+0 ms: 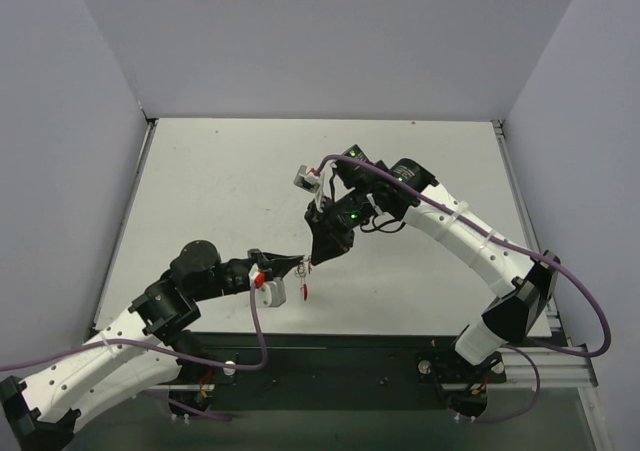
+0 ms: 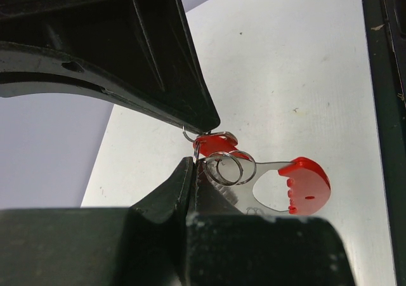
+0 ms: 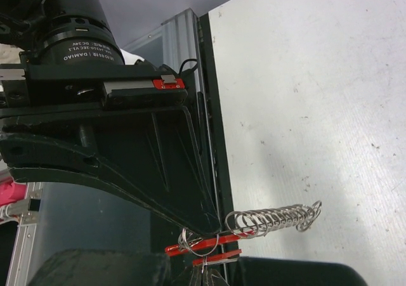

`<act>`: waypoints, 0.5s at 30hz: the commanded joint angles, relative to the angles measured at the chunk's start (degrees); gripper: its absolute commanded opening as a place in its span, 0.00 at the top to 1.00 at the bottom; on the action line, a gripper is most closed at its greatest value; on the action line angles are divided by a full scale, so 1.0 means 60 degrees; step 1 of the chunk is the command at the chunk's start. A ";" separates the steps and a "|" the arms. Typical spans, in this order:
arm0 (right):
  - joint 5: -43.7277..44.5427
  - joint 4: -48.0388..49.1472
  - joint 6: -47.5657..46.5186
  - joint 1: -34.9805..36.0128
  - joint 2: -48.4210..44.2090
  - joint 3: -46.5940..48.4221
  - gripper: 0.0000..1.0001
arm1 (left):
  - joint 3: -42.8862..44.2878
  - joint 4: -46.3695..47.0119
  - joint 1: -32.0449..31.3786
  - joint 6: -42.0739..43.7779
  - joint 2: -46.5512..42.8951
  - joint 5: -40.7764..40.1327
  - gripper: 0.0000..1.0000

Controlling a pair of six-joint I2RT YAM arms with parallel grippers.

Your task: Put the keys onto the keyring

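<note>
Both arms meet above the table [image 1: 220, 191], close to the middle of its near edge. The left gripper [image 2: 198, 148] is pressed together, pinching a thin wire ring of the keyring [image 2: 279, 167], whose loop hangs away from it. The right gripper [image 3: 212, 251] is closed too, at the red-tagged keys [image 2: 216, 143]; what exactly it nips cannot be told. This looks like the threading step. The next move likely calls for one steady hand and a small sliding turn along the wire.

— Where are both arms?
— I see left gripper [image 1: 289, 262] and right gripper [image 1: 313, 259] tip to tip above the table [image 1: 230, 201], both pinched on the keys [image 1: 301, 270], one red piece [image 1: 304, 292] hanging below
</note>
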 commanded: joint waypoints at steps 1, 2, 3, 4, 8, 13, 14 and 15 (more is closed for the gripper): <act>-0.0220 -0.0420 -0.0092 0.0128 -0.0057 0.0323 1.00 | 0.0271 0.0271 -0.0052 -0.0004 0.0052 -0.0386 1.00; -0.0220 -0.0450 -0.0092 0.0128 -0.0043 0.0323 1.00 | 0.0271 0.0271 -0.0053 -0.0033 0.0038 -0.0416 1.00; -0.0234 -0.0479 -0.0092 0.0128 -0.0043 0.0308 1.00 | 0.0271 0.0285 -0.0038 -0.0033 0.0037 -0.0460 1.00; -0.0220 -0.0494 -0.0092 0.0157 -0.0028 0.0308 1.00 | 0.0271 0.0286 -0.0052 -0.0033 0.0023 -0.0489 1.00; -0.0205 -0.0523 -0.0092 0.0172 0.0001 0.0279 1.00 | 0.0257 0.0315 -0.0038 -0.0062 0.0023 -0.0548 1.00; -0.0059 -0.0538 -0.0107 0.0172 0.0031 0.0294 1.00 | 0.0271 0.0286 -0.0038 -0.0048 -0.0006 -0.0475 1.00; -0.0015 -0.0552 -0.0107 0.0157 0.0060 0.0308 1.00 | 0.0242 0.0329 -0.0038 -0.0004 -0.0021 -0.0460 1.00; -0.0029 -0.0538 -0.0136 0.0143 0.0089 0.0308 1.00 | 0.0198 0.0344 -0.0038 0.0025 -0.0108 -0.0431 1.00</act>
